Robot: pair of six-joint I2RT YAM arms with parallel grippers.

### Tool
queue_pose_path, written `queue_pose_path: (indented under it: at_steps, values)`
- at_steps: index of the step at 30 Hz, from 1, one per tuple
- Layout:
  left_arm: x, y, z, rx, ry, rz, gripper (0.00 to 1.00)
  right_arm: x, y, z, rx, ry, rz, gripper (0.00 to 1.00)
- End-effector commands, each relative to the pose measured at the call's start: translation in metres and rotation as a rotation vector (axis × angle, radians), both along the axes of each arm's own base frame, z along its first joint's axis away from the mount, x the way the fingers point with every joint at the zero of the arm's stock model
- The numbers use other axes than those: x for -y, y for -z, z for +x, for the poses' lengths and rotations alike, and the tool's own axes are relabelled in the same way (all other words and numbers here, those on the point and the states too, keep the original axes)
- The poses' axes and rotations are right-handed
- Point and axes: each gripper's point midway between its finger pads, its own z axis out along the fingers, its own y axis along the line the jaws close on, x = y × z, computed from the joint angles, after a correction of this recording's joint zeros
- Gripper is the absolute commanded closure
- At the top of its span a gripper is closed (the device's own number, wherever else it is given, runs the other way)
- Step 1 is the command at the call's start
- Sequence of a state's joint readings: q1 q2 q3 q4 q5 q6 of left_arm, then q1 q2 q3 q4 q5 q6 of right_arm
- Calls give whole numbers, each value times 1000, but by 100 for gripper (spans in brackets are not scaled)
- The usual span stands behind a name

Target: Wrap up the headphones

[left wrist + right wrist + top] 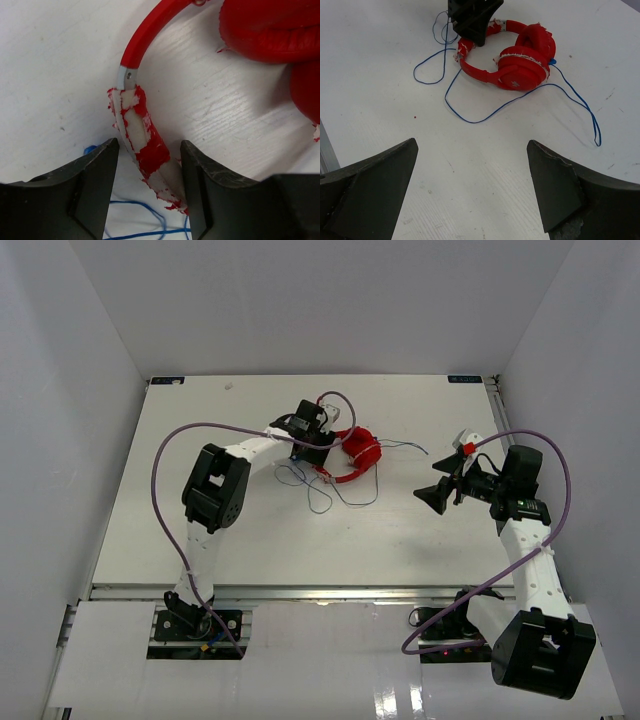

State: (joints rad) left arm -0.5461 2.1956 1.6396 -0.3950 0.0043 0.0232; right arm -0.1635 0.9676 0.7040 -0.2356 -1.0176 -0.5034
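The red headphones (358, 452) lie on the white table right of centre at the back, cups (525, 62) together. Their thin blue cable (490, 112) trails loose in loops over the table (318, 490). My left gripper (322, 458) stands over the peeling red-and-white headband (140, 130). In the left wrist view the left gripper (149, 150) is open, jaws straddling the band, with a clear gap on the left side and the right jaw close against it. A small blue piece (90, 149) peeks out by the left jaw. My right gripper (432, 496) hovers open and empty, well right of the headphones (472, 145).
Thick purple robot cables (165, 455) arc over both arms. White walls enclose the table on three sides. A metal rail (300, 592) runs along the near edge. A small white camera with a red plug sits on the right gripper.
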Motion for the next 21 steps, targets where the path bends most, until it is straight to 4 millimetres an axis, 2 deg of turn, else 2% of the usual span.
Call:
queue_pose_path:
  at_steps: [1,7,15,19,21]
  values:
    - [-25,22,-62,-314,-166,50,36,-2,-2,-2,16,-18,12,4]
    - [-19,23,-80,-454,-288,-41,34,-1,-2,-2,16,-15,12,4]
    - [0,17,-102,-610,-391,-166,34,-1,-4,-2,21,-16,13,4]
    - [4,26,-108,-661,-470,-164,37,-1,-5,-3,24,-17,14,4]
    - [2,36,-111,-661,-517,-108,38,0,-6,-3,26,-15,14,4]
